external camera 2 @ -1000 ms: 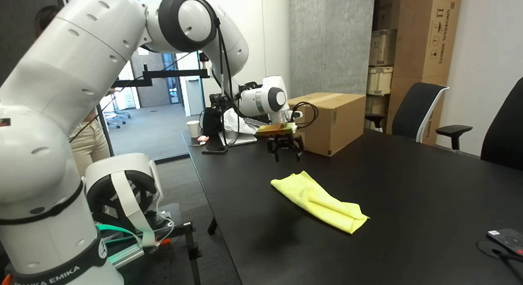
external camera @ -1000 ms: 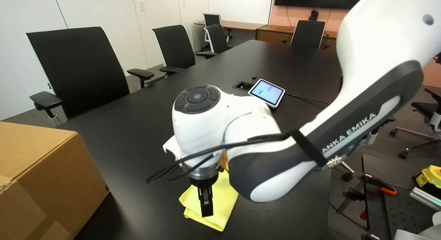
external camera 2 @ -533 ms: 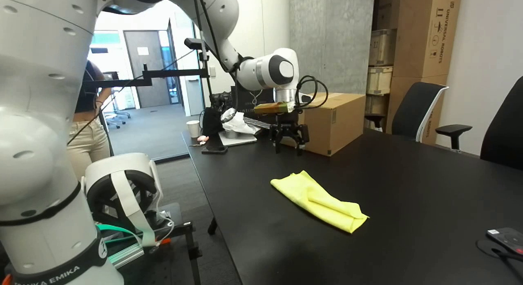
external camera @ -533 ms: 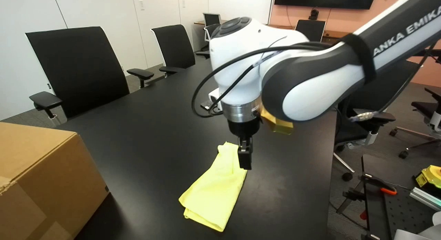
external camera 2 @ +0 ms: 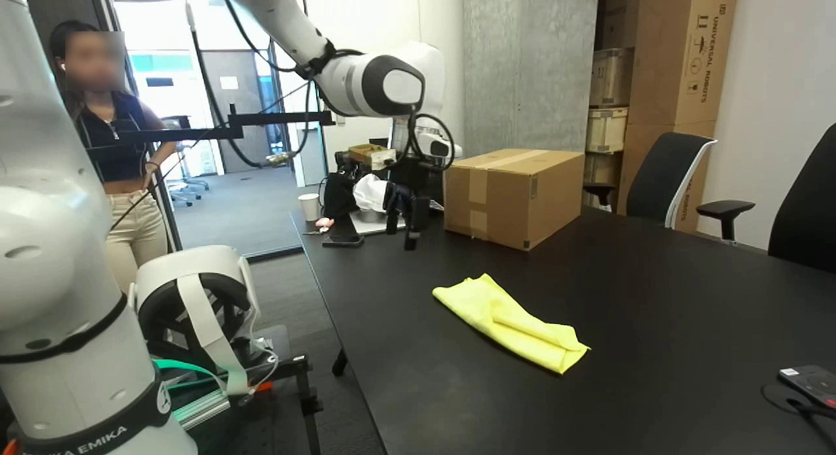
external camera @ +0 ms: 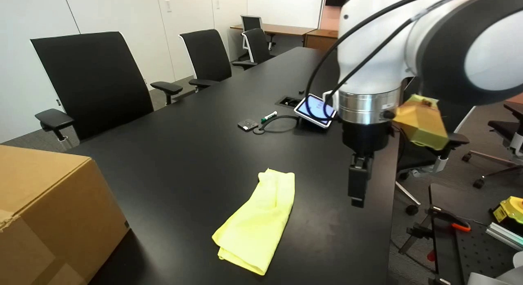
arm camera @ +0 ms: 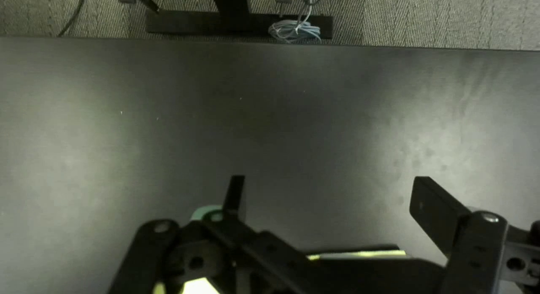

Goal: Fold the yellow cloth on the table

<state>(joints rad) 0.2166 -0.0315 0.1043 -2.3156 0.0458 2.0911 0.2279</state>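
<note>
Below the gripper (arm camera: pixel 330 188) the table (external camera: pixel 335 244) ran out of both exterior views; above it, we saw the arm (external camera: pixel 443 58) cropped at the frame edge. And there lay the yellow cloth (external camera: pixel 259 221), lower than the gripper and off to its side, its long axis roughly along the table's length! Our wrist view caught only slivers behind the fingers (arm camera: pixel 438 214): spread wide, gripping nothing.

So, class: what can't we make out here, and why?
Person's face: blurred, in an exterior view.
Yellow cloth: mostly behind the gripper or below the frame, in the wrist view.
Tablet screen: too small to read, in an exterior view.
Black device: cut off by the right edge, in an exterior view.
</note>
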